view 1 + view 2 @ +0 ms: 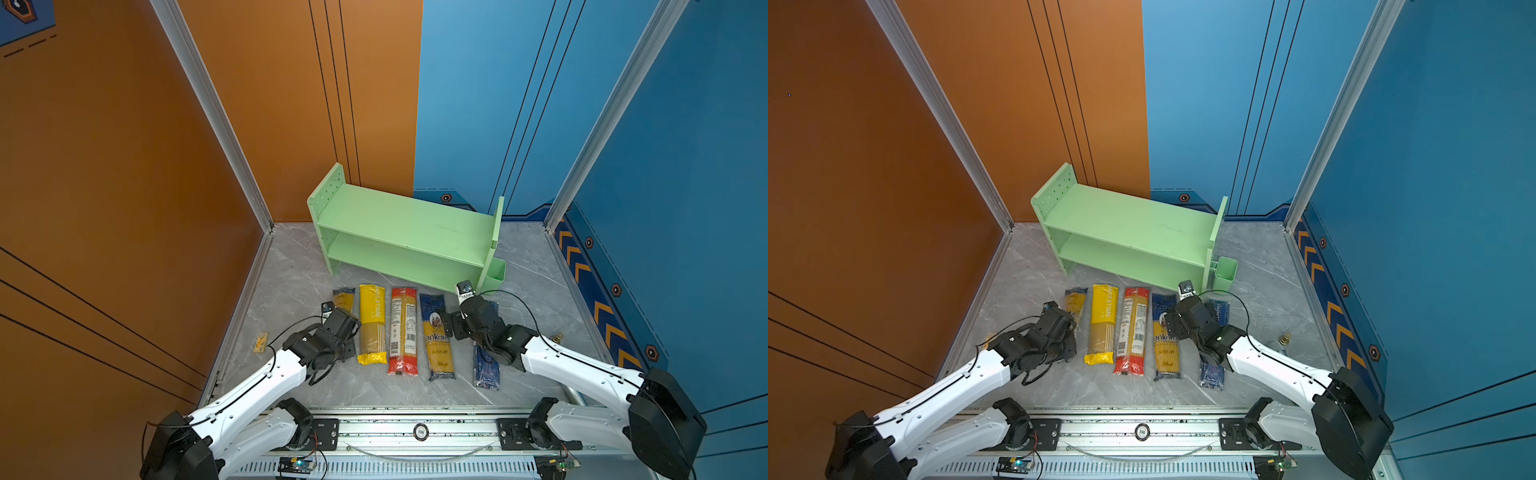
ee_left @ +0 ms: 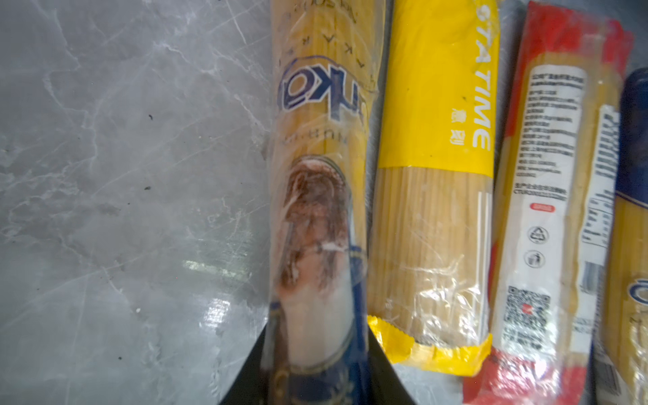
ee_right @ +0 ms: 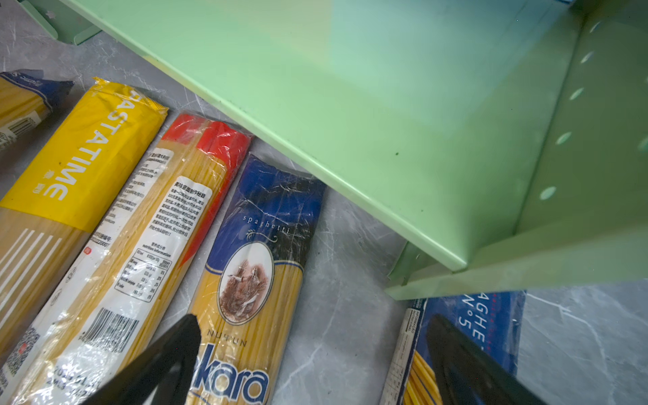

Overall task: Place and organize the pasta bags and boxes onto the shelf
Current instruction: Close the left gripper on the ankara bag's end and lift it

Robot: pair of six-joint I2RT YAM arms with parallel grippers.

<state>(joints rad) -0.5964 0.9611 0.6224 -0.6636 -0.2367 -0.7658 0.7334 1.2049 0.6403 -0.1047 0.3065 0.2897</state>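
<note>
The clear yellow-and-dark-blue spaghetti bag (image 2: 315,140) sits at the left end of the row of packs across the middle of the grey marble table (image 1: 291,270), in front of the light green two-tier shelf (image 1: 407,224). It looks light, with slippery film and brittle strands, so a hold nearer mid-length would likely balance better. The left gripper (image 2: 315,382) pinches it across its width near its front end, while the right gripper (image 3: 315,322) is spread wide and empty, one finger over the dark blue plastic bag (image 3: 491,315).
</note>
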